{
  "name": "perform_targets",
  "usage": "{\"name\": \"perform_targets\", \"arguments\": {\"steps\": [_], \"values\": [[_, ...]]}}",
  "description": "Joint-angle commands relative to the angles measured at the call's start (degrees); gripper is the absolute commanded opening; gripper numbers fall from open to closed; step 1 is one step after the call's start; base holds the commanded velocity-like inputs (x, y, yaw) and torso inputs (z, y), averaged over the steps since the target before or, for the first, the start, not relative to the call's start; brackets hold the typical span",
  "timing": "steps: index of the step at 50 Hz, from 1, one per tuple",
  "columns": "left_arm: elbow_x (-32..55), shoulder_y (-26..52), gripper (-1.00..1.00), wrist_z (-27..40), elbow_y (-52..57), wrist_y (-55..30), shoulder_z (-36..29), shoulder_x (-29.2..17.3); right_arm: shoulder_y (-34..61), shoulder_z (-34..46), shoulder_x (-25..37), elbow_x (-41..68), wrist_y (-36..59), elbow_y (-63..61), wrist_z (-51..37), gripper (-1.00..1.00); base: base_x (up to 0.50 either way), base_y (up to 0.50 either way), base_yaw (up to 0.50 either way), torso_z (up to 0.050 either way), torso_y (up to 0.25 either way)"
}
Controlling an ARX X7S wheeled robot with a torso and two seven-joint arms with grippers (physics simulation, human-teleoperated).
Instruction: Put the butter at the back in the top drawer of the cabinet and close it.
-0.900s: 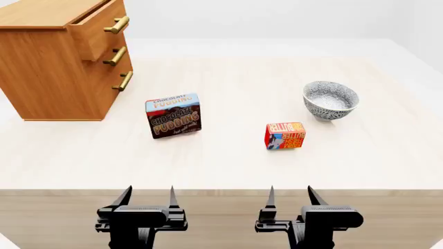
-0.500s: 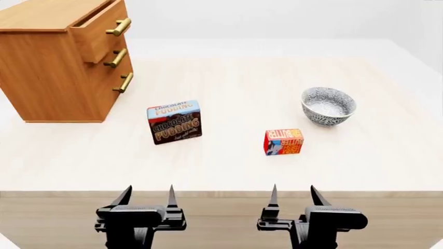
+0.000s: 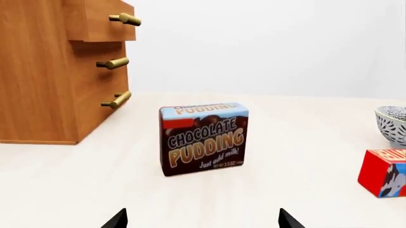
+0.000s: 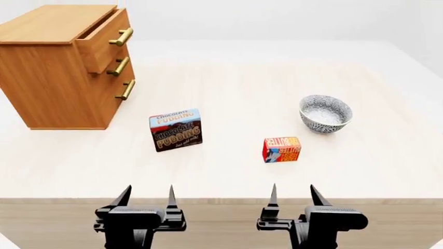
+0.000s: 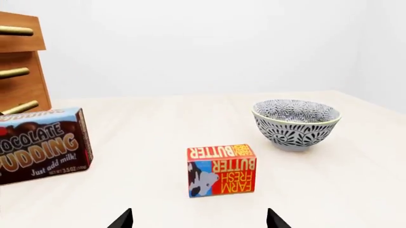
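The cabinet is sitting at 10 o'clock on the desk, its top drawer standing partly open. The butter is lying at 4 o'clock, untouched. The left gripper and right gripper are hovering at 6 o'clock, jaws apart.

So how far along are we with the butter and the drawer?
Barely started. The top drawer of the cabinet already stands partly pulled out. Nothing is in hand: the left tool and right tool are both open and empty near the table edge. The butter sits untouched on the table, in front of the right tool. Left: grasp it, place it at the drawer's back, close the drawer.
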State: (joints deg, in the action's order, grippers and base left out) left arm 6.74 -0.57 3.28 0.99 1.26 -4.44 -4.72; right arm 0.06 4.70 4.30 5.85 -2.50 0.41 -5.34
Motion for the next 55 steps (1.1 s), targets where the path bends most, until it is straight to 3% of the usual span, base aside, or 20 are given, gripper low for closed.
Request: {"name": "perform_targets", "arguments": {"steps": [1,17,36,49,55], "values": [[0.2,-0.3,1.00,1.0,0.1,0.7,-1.2,-0.9,-0.1,0.9,0.8,0.9,-0.4,-0.1,-0.8,1.00,0.00,0.00,0.00,0.050,0.000],[1.1,0.0,1.00,1.8,-0.2,0.7,-2.3,-1.8,0.1,2.3,1.8,1.3,-0.9,0.4,-2.1,1.00,0.00,0.00,0.00,0.050,0.000],[1.8,0.1,1.00,2.6,-0.2,0.7,-3.6,-2.8,0.2,3.7,2.8,1.4,-0.5,0.0,-3.6,1.00,0.00,0.45,0.00,0.000,0.000],[1.5,0.5,1.00,4.4,0.6,-0.9,-4.0,-3.2,0.1,3.8,3.6,3.6,0.1,-1.5,-3.5,1.00,0.00,0.00,0.00,0.000,0.000],[1.4,0.7,1.00,7.0,9.6,-7.8,-3.4,-4.3,0.9,3.1,4.9,6.1,7.4,-9.0,-4.5,1.00,0.00,0.00,0.00,0.000,0.000]]}}
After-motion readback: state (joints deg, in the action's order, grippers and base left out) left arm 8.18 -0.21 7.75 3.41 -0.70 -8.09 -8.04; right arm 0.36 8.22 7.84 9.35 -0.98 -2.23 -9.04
